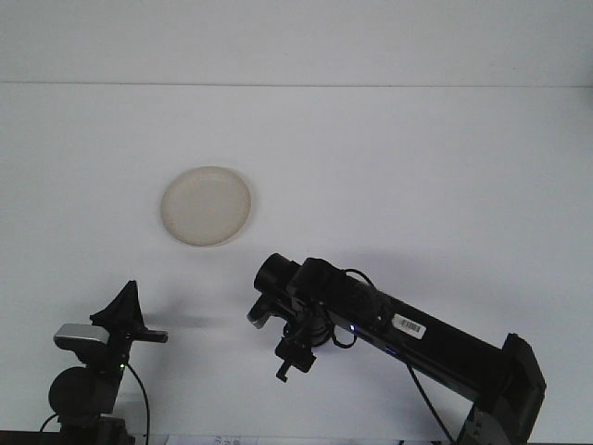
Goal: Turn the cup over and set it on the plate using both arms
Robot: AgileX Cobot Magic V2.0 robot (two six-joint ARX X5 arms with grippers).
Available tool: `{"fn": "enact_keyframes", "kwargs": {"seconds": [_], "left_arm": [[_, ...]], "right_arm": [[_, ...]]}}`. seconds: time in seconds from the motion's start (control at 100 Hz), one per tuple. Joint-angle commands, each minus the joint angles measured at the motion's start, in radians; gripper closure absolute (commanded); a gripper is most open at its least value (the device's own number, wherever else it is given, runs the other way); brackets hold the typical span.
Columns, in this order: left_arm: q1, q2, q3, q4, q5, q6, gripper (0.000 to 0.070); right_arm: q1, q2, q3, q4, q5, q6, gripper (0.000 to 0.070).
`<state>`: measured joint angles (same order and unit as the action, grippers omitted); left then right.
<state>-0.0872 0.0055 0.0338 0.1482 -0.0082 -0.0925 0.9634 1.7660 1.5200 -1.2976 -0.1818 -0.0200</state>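
A round cream plate [206, 206] lies empty on the white table, left of centre. My right arm reaches in from the bottom right, and its black gripper end [267, 289] hangs in front of the plate and a little to its right. A small pale grey thing [257, 316] shows just under that end; I cannot tell whether it is the cup or whether it is held. No cup is plainly visible anywhere else. My left gripper [125, 313] stays low at the bottom left, well in front of the plate.
The white table [417, 185] runs back to a far edge near the top of the view. The right arm's dark link [417, 336] crosses the lower right, with a black part and cables [295, 357] hanging under its wrist.
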Motion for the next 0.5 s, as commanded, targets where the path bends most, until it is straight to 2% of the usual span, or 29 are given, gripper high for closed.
{"fn": "enact_keyframes", "kwargs": {"seconds": [0.0,0.2,0.28,0.4,0.49], "left_arm": [[0.001,-0.002,-0.019,0.01,0.002,-0.002,0.0688],[0.001,-0.002,-0.019,0.01,0.002,-0.002,0.0688],[0.001,-0.002,-0.019,0.01,0.002,-0.002,0.0688],[0.001,-0.002,-0.019,0.01,0.002,-0.002,0.0688],[0.001,-0.002,-0.019,0.01,0.002,-0.002,0.0688]], "right_arm": [[0.01,0.023,0.047,-0.018,-0.001,-0.024,0.0407],[0.003,-0.006,0.148,-0.073,0.029,-0.04,0.0391],[-0.013,-0.044,0.166,-0.072,0.025,-0.068,0.0361],[-0.067,-0.139,0.168,-0.073,0.032,-0.11,0.036],[-0.146,-0.219,0.168,-0.073,0.08,-0.114,0.036]]}}
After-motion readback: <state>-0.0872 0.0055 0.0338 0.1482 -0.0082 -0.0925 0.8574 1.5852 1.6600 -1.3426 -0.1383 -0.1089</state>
